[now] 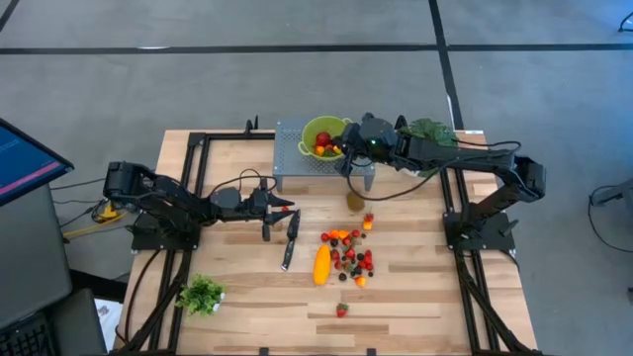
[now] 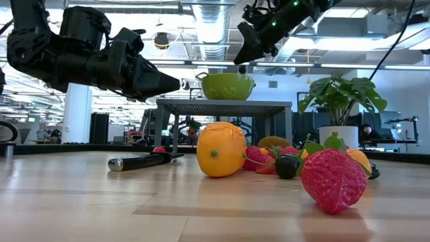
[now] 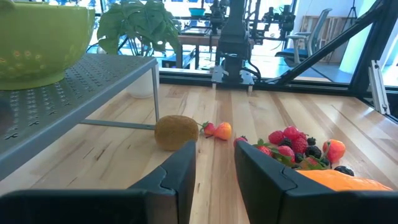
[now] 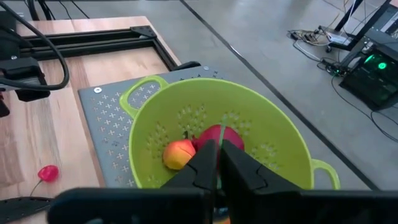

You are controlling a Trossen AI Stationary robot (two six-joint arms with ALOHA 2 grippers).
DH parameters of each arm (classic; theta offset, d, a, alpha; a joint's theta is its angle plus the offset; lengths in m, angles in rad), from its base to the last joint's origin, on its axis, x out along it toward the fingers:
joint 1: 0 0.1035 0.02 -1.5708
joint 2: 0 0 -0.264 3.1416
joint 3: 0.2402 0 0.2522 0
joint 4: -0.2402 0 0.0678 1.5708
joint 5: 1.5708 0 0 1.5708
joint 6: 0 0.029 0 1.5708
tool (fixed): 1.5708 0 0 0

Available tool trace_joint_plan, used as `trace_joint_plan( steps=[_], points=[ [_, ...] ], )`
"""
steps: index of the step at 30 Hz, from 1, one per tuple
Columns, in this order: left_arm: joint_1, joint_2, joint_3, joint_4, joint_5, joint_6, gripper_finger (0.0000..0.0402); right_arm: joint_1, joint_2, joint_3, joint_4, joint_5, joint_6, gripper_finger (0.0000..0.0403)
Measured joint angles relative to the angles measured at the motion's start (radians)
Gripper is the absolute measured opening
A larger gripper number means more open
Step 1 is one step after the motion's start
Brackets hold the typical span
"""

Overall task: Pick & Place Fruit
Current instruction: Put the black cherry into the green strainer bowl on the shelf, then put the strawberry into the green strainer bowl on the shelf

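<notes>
My right gripper (image 4: pixel 217 163) is hanging over the green colander (image 4: pixel 273 146) on the grey rack (image 1: pixel 289 150) at the far side, jaws pinched nearly together around a thin green stem, with a red fruit (image 4: pixel 217 138) and an orange one (image 4: pixel 178 154) in the bowl right below. My left gripper (image 3: pixel 214 168) sits left of the knife (image 1: pixel 291 237), jaws narrow with nothing between them. The loose fruit pile (image 1: pixel 348 252) is mid-table: light, hard plastic I'd guess, so the round ones will probably roll; I'd pinch stems or go across the middle.

The bench (image 1: pixel 415 297) is pale planked wood with a slightly glossy finish. The colander (image 4: pixel 261 134) looks like glossy green plastic; it sits on a shelf (image 3: pixel 74 99) of grey perforated metal.
</notes>
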Motion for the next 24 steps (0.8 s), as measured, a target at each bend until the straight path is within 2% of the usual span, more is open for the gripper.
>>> trace_joint_plan(
  steps=[7, 12, 24],
  points=[
    [0.0, 0.0, 0.0, 0.0, -0.003, 0.0, 0.0106, -0.002, 0.0, 0.0, -0.001, 0.0, 0.0, 0.006],
    [0.0, 0.0, 0.0, 0.0, -0.003, 0.0, 0.0106, 0.033, -0.004, 0.0, -0.021, 0.001, 0.042, 0.0071],
    [0.0, 0.0, 0.0, 0.0, -0.002, 0.0, 0.0106, 0.275, 0.0, -0.031, -0.387, 0.006, 0.24, 0.0071]
  ],
)
